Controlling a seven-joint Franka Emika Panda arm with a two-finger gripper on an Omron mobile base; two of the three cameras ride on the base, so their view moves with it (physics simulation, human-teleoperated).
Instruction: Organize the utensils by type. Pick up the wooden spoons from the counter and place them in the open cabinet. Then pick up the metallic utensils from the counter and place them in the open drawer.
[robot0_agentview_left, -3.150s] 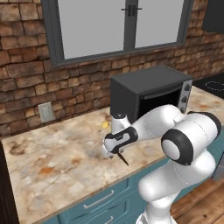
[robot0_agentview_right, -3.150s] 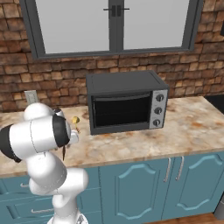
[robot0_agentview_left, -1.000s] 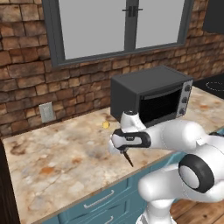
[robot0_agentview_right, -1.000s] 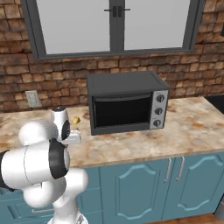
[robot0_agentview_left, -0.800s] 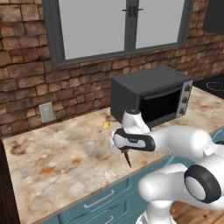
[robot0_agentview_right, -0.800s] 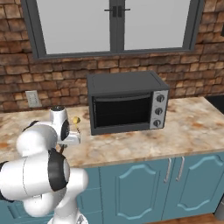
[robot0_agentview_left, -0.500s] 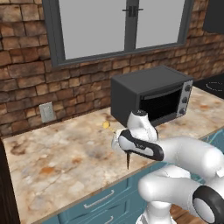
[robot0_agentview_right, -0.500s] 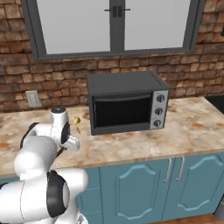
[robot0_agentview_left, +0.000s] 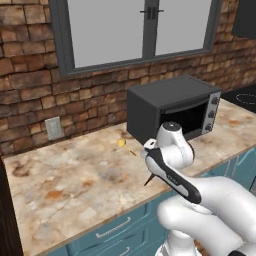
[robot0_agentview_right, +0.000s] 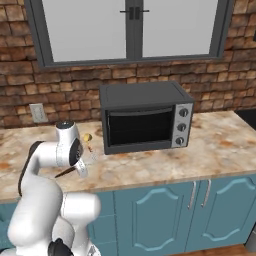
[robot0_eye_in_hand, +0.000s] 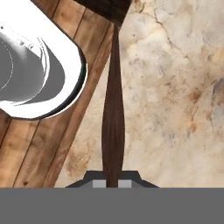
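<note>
Swung rightward off the counter (robot0_agentview_left: 70, 180), the gripper (robot0_eye_in_hand: 113, 183) pinches the dark-handled wooden utensil (robot0_eye_in_hand: 113, 118) above its front edge.

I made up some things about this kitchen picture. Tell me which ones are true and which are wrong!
1. The gripper is shut on a slim piece with a dark handle. True.
2. The small gold utensil is lying inside the toaster oven. False: it lies on the counter, to the left of the toaster oven.
3. The toaster oven sits on the counter below a window. True.
4. The wall behind the counter is covered in white tiles. False: it is a brown brick wall.
5. There is a wall outlet on the bricks. True.
</note>
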